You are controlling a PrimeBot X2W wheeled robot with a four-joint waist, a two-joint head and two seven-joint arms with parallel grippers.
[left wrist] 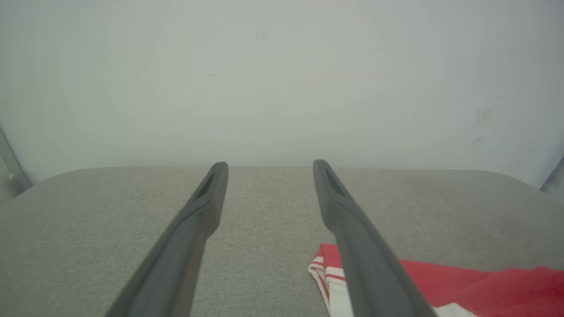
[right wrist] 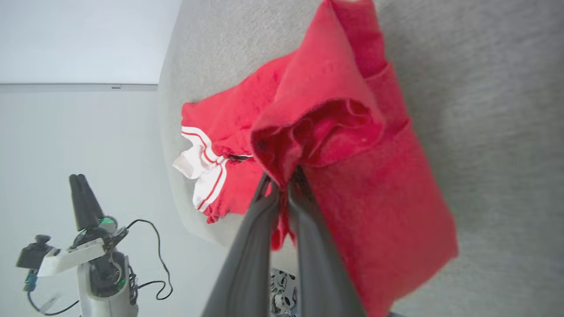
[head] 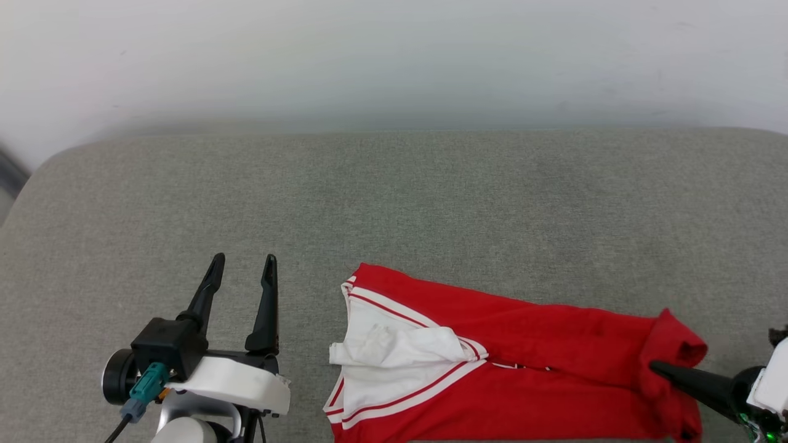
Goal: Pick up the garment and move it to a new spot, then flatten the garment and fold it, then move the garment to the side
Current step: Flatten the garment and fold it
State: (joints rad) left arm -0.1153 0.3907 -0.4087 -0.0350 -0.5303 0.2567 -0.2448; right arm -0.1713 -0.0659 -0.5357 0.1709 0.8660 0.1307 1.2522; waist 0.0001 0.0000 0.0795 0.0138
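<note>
The garment [head: 529, 363] is a red jersey with a white end and red-and-white stripe trim, lying folded lengthwise on the grey cushion near its front edge. Its white end [head: 394, 351] faces my left gripper. My right gripper [head: 657, 368] is shut on the garment's red right-hand end, and the cloth bunches up over its fingertips [right wrist: 282, 176]. The red fabric [right wrist: 352, 176] drapes away from that pinch. My left gripper [head: 243, 266] stands open to the left of the garment, apart from it, with nothing between its fingers [left wrist: 211, 193]. The striped corner [left wrist: 326, 273] peeks out beside its right finger.
The grey cushioned surface [head: 394, 197] stretches wide behind and to the left of the garment. A pale wall [head: 394, 55] rises behind it. The cushion's rounded back corners [head: 55, 160] curve down at the far left and right.
</note>
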